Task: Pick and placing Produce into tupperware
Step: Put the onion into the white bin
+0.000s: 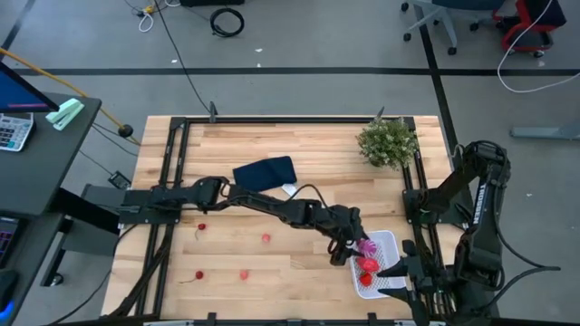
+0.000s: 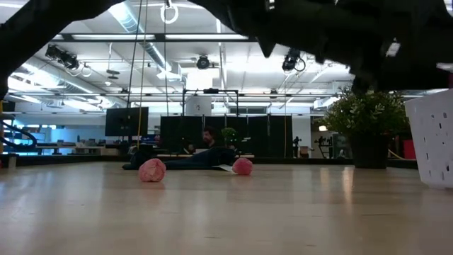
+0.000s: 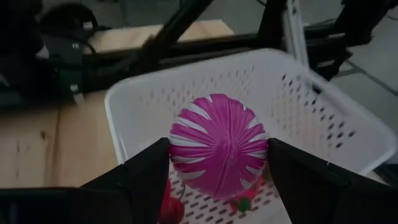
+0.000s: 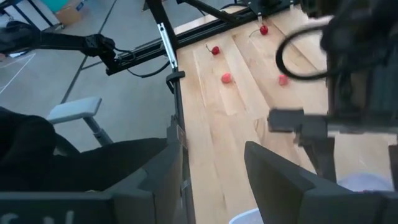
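The purple striped ball sits between the fingers of my left gripper, which is shut on it above the white tupperware near the table's right near corner. A bigger red piece lies inside the tupperware and shows red under the ball in the left wrist view. Several tiny red and pink bits lie on the table's left half; two show in the low view. My right gripper is open and waits beside the tupperware's right side. My left gripper pinches the purple striped ball between its two fingers, one on each side of the ball's widest part. The arm reaches in from the table's left. The ball is lifted clear, hanging over the tupperware's dotted bottom.
A dark navy folded cloth lies mid-table beside the left arm. A green bushy plant stands at the far right. Black frame rails run along the table's left and right sides. The right arm's base stands close to the tupperware.
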Motion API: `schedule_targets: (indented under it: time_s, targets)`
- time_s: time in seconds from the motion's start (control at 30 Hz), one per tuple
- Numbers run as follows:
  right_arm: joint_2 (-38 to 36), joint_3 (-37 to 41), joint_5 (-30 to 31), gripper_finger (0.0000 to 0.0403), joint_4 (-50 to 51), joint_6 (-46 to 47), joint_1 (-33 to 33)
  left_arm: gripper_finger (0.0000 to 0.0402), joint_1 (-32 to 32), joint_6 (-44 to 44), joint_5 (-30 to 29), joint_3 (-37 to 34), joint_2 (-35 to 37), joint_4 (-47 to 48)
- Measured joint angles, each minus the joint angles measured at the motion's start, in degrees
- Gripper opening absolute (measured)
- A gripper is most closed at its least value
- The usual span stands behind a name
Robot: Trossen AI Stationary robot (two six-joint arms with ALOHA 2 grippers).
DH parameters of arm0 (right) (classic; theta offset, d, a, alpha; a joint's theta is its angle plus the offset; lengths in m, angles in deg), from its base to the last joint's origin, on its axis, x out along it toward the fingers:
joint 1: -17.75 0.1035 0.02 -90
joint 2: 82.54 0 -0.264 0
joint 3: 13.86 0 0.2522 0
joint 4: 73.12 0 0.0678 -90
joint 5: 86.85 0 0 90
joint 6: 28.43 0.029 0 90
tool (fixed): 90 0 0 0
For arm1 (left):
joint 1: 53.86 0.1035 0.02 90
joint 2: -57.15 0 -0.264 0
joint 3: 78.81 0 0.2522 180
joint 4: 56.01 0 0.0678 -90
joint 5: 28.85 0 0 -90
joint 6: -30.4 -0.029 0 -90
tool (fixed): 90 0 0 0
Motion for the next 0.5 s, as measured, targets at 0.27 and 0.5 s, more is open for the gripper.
schedule_targets:
  time_s: [0.27, 0.5]
  targets:
    - [0.0, 0.0, 0.0, 0.0183, 0.1, 0.0, 0.0, 0.0267, 0.0, -1.6, -0.1, 0.1, -0.1, 0.0]
    - [0.0, 0.0, 0.0, 0.0183, 0.1, 0.1, 0.0, 0.0268, -0.4, -6.3, -0.1, 0.0, -0.2, 4.5]
